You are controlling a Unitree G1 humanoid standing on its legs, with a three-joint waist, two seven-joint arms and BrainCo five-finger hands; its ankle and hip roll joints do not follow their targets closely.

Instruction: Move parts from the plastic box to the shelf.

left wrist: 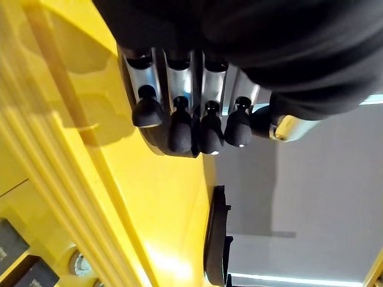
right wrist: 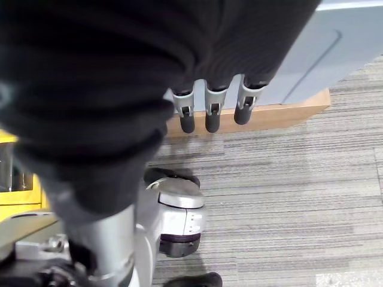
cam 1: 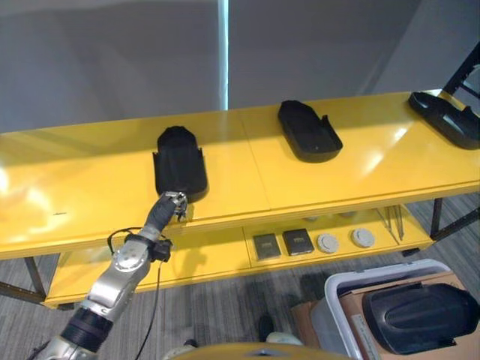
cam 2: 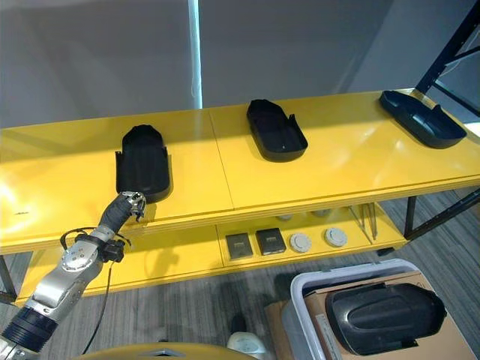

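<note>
1. Three black parts lie on the top board of the yellow shelf (cam 1: pixel 315 180): the left part (cam 1: pixel 180 161) near the front edge, the middle part (cam 1: pixel 309 130) farther back, and the right part (cam 1: pixel 446 116) at the far right end, all well apart from one another.
2. One more black part (cam 1: pixel 416 315) lies in the plastic box (cam 1: pixel 337 289) on the floor at the lower right, resting on brown cardboard inside it.
3. The left hand (cam 1: pixel 171 205) is at the front edge of the shelf, just at the near end of the left part. In the left wrist view its fingers (left wrist: pixel 179 128) hang fairly straight with dark tips just over the part's end, closed on it; I judge it still holding the part.
4. The right hand (right wrist: pixel 209 110) hangs low over the grey carpet, its fingers relaxed and empty.
5. The lower board holds two small dark square pads (cam 1: pixel 283 244) and two pale round discs (cam 1: pixel 345 240).
6. Step in hand, as I judge it: the placing of the left part is at its end, with the hand about to let go or nudging it square.
7. The next move calls for drawing the left arm clear without dragging the part off the edge, then turning to the box for the remaining part, which is broad and probably needs a firm grip.
</note>
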